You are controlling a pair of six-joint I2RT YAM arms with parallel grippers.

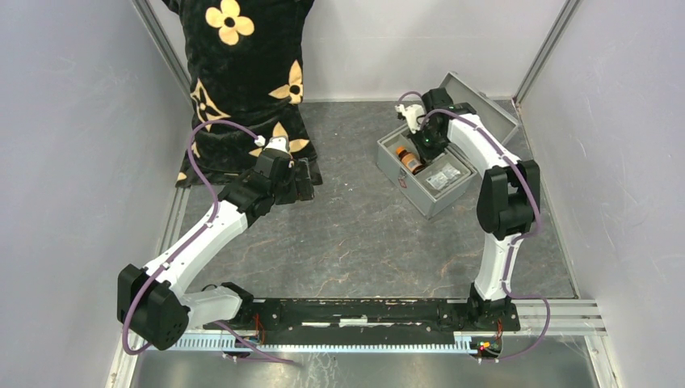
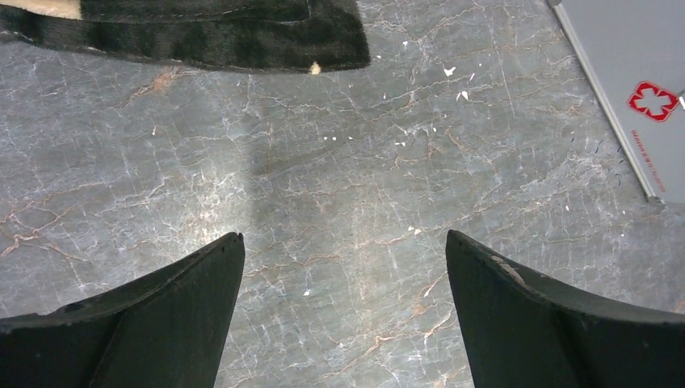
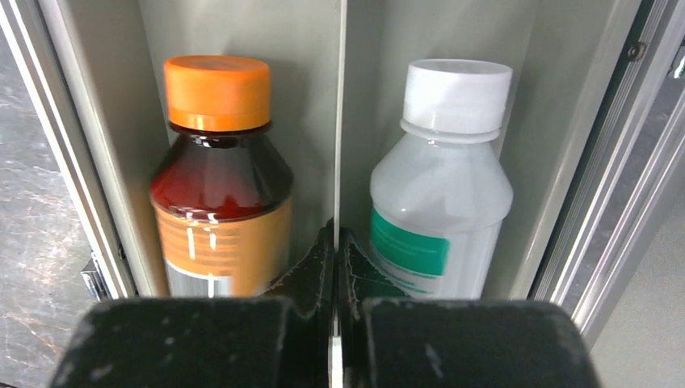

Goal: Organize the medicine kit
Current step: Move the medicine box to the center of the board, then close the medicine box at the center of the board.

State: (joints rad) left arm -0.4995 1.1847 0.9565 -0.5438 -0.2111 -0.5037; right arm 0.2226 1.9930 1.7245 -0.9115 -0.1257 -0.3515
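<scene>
A grey metal first-aid case (image 1: 401,181) is seen standing open at the far right of the grey marbled table top (image 1: 363,234), its lid (image 1: 476,101) tipped back. Two bottles are laid side by side in it, each in its own compartment, parted by a thin pale divider (image 3: 340,121): a brown bottle with an orange cap (image 3: 218,178) in the left one and a translucent white bottle with a white cap and green label (image 3: 440,194) in the right one. Clear packets (image 1: 443,176) are held in a neighbouring compartment.

The right gripper (image 3: 338,230) is lowered into the case, its jaws pressed together in line with the divider; whether the divider's edge is nipped cannot be told.

The left gripper (image 2: 343,238) is held over bare table, well apart from the case, its jaws spread wide with nothing between them. A black cloth with yellow flower shapes (image 1: 242,73) is draped at the far left, just beside that gripper.
</scene>
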